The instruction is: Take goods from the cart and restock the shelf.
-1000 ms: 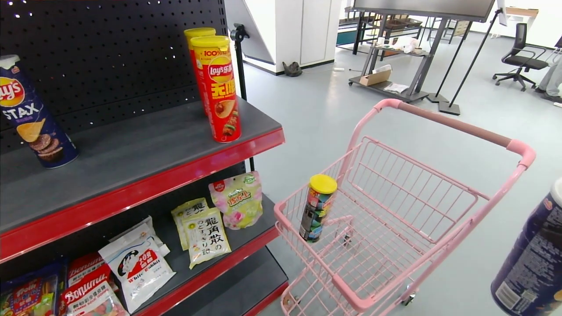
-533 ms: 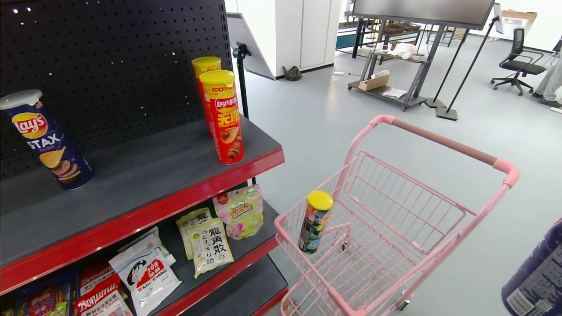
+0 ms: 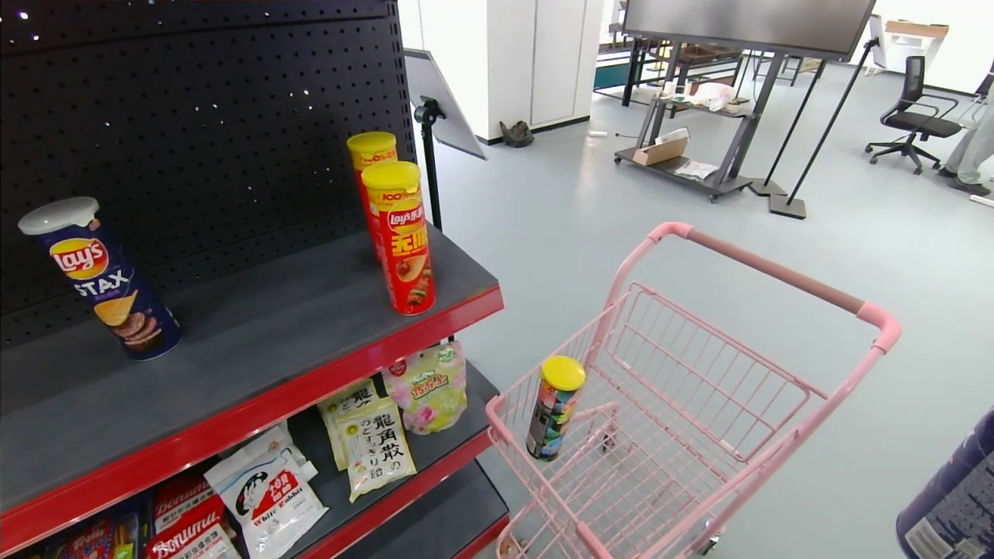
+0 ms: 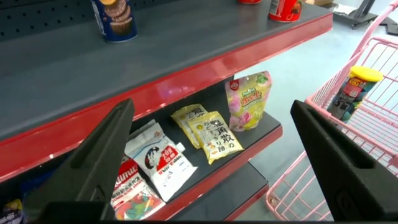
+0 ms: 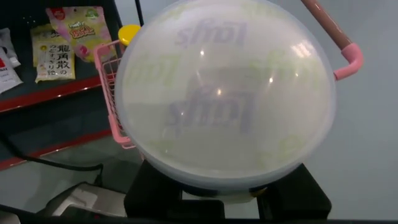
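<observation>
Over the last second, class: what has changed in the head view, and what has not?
The whole head view shifted, so the camera moved, not the goods. Nothing was taken or released: the right gripper stays shut on its dark blue can, and the yellow-lidded can stands in the pink cart.

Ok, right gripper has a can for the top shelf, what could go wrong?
1. The held can is across the cart from the shelf; a low swing could clip the cart or topple the yellow-lidded can.
2. The front red can stands near the shelf's edge; a nudge may knock it off.
3. The lid blocks the right wrist view, so placement likely rests on the head view.
</observation>
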{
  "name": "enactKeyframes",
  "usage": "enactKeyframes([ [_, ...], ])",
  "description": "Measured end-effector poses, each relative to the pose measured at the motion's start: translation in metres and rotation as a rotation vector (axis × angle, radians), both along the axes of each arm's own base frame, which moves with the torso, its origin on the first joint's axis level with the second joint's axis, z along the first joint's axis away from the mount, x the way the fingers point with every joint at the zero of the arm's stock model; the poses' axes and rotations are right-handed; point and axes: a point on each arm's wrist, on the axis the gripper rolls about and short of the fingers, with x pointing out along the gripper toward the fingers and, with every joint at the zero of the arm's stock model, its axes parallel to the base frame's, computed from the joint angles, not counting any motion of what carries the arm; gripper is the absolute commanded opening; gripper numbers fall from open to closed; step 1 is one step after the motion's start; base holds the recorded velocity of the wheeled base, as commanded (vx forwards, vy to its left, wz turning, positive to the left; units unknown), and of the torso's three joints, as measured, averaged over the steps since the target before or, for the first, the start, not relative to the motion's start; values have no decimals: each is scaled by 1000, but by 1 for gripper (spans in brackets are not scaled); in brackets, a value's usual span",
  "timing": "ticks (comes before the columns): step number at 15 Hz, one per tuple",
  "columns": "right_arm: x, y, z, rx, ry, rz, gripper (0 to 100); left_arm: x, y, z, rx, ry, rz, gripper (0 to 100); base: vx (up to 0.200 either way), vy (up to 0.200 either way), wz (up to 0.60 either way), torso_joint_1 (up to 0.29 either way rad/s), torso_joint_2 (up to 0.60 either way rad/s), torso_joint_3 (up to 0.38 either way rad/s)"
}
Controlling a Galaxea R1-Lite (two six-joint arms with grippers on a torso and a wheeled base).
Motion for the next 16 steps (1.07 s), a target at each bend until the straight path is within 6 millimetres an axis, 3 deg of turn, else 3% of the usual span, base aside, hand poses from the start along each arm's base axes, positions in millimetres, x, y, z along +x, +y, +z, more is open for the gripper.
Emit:
enactKeyframes([
  [3,1,0,0,-17,-2,5,0,0,0,0,1,0,0,100,0,0,0,95,-237,-128],
  [14,2,-1,-1,-29,6,-24,0,0,0,0,1,0,0,100,0,0,600,8,-6,-3],
  [16,2,-1,-1,-28,2,-23,0,0,0,0,-1,0,0,100,0,0,0,0,0,0],
])
